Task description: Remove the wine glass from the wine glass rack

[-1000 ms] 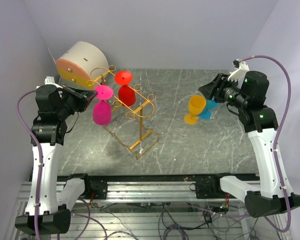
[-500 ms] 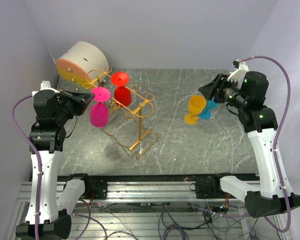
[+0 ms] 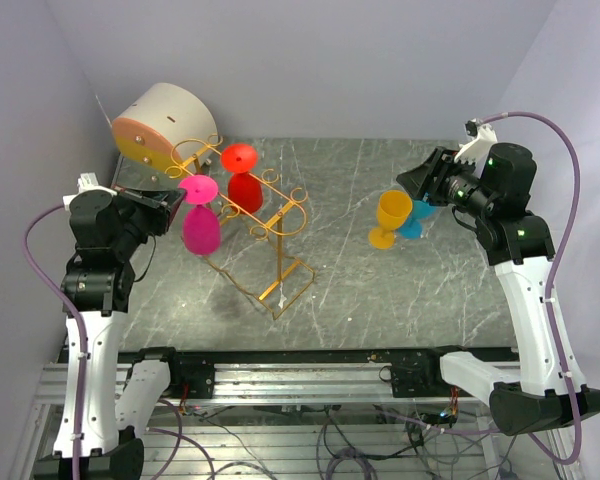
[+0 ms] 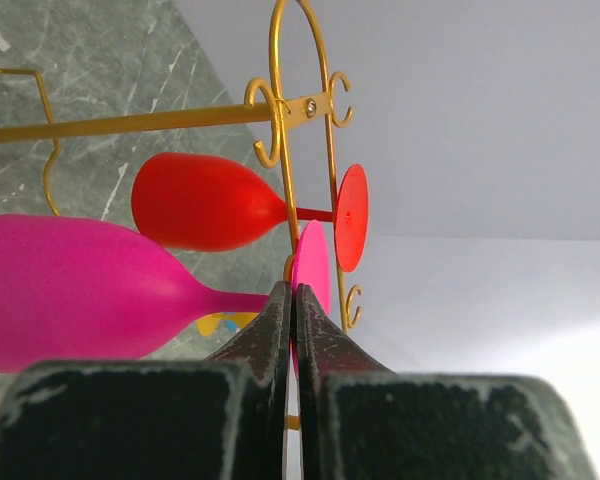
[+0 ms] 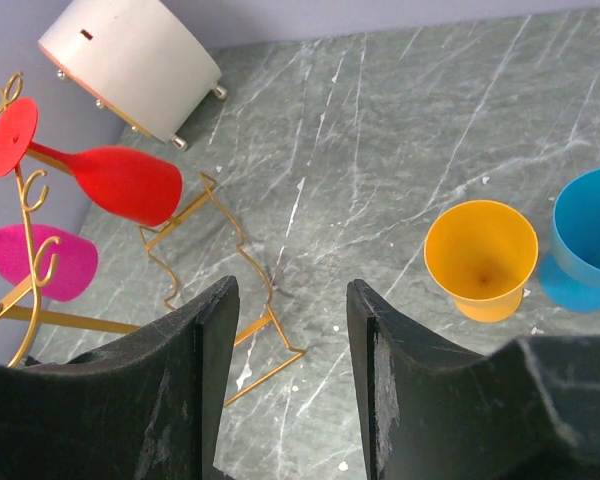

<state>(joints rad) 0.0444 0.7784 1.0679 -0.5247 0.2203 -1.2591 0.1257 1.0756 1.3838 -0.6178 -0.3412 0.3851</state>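
My left gripper (image 3: pixel 176 203) is shut on the round foot of the pink wine glass (image 3: pixel 201 229), which hangs bowl-down at the left end of the gold wire wine glass rack (image 3: pixel 271 222). In the left wrist view the shut gripper (image 4: pixel 293 292) pinches the pink foot (image 4: pixel 312 268); the pink bowl (image 4: pixel 80 290) lies to the left. I cannot tell whether the stem is free of the rail (image 4: pixel 160 120). A red wine glass (image 3: pixel 246 187) hangs on the rack, also in the left wrist view (image 4: pixel 202 202). My right gripper (image 3: pixel 412 180) is open and empty, as the right wrist view (image 5: pixel 290 330) shows.
A cream-and-orange drum (image 3: pixel 165 122) lies behind the rack at the back left. A yellow glass (image 3: pixel 390 218) and a blue glass (image 3: pixel 416 220) stand upright under the right gripper; both show in the right wrist view, yellow (image 5: pixel 480 260) and blue (image 5: pixel 590 240).
My left gripper has pulled the pink glass a little to the left, and the rack has shifted slightly with it. The right arm has not moved.
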